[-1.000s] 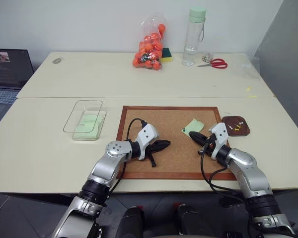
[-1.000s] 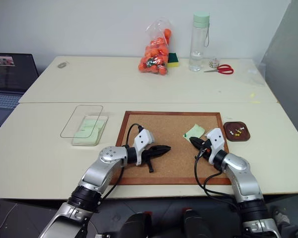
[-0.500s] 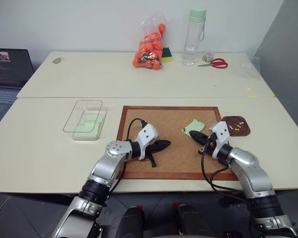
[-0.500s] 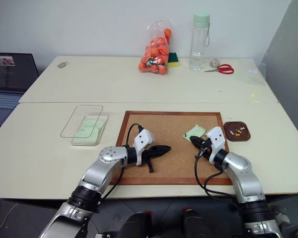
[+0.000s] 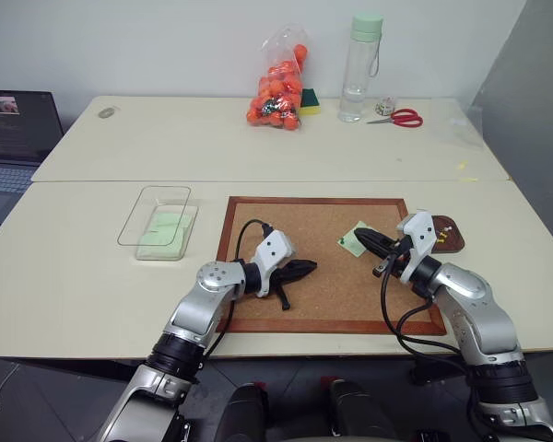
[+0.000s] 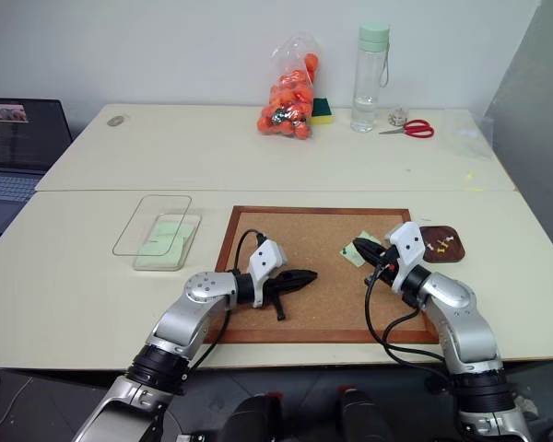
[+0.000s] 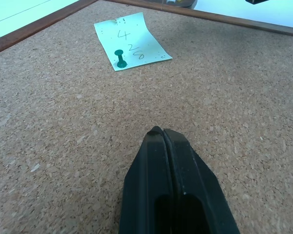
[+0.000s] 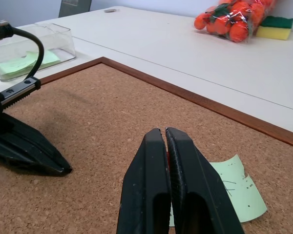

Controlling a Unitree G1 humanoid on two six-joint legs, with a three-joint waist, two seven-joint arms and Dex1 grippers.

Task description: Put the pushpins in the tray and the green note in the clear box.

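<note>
1. The green note (image 7: 131, 41) lies flat on the corkboard (image 5: 304, 299), toward the board's far right corner, with handwritten figures on it. A green pushpin (image 7: 120, 57) stands through it, so the note looks pinned down rather than loose.
2. The right gripper (image 5: 367, 239) hangs just over the near edge of that note, its black fingers pressed together and holding a small red pushpin. It points across the board toward the robot's left and lies roughly level.
3. The left gripper (image 5: 304, 269) rests low over the middle of the corkboard, fingers likewise together but empty. The note lies ahead of it toward the far right corner, well apart.
4. The deciding relation: the right gripper is much nearer the note, and the pin sits just ahead of and below its fingertips. The pin's long axis is upright, its head above the paper, so the fingers would probably need to part and come down either side of the head.
5. The tray (image 5: 447, 241) sits on the table just beyond the corkboard's right edge, beside the right wrist, with a few pushpins (image 6: 437, 245) already in it.
6. The clear box (image 5: 164, 232) stands on the table off the board's left edge, pale green paper already inside. It is nearer the left arm, well apart from the note.
</note>
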